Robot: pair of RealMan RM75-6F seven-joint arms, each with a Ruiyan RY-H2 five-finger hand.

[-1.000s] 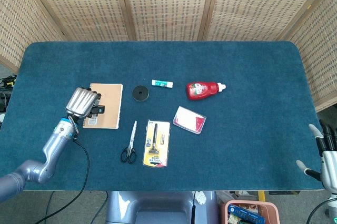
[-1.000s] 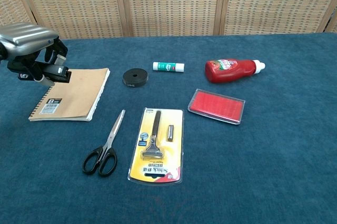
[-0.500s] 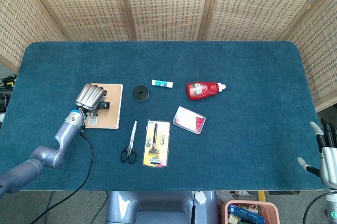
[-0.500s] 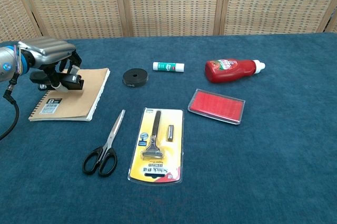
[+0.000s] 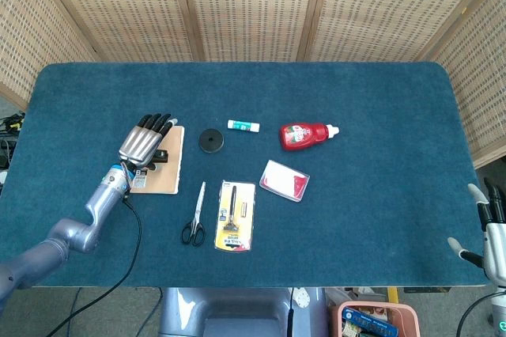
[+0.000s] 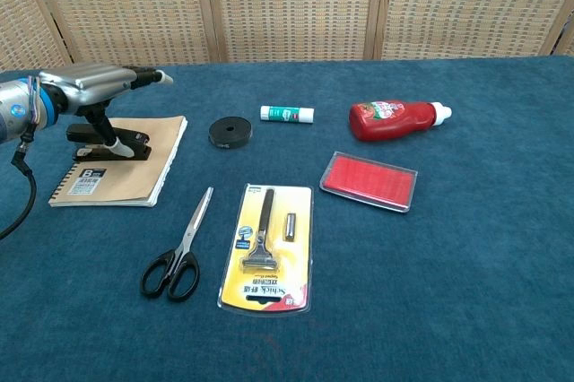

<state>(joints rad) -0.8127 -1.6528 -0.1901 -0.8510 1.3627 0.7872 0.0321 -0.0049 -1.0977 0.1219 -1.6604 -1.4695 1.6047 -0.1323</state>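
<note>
The left robot hand point(image 6: 99, 84) hovers with fingers stretched flat and apart, holding nothing. Directly beneath it a small black stapler point(image 6: 108, 144) lies flat on a brown kraft-paper spiral notebook point(image 6: 126, 172), which carries a white-and-black label at its near corner. The right robot hand point(image 5: 492, 230) rests spread and unloaded at the right edge of the blue carpeted worktop point(image 5: 379, 195).

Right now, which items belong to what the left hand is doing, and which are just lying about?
In hand:
left hand, fingers spread over the notebook
black stapler, lying on the notebook
notebook

Lying about:
scissors
razor pack
black tape roll
glue stick
red bottle
red case
right hand, idle at the table edge
</note>
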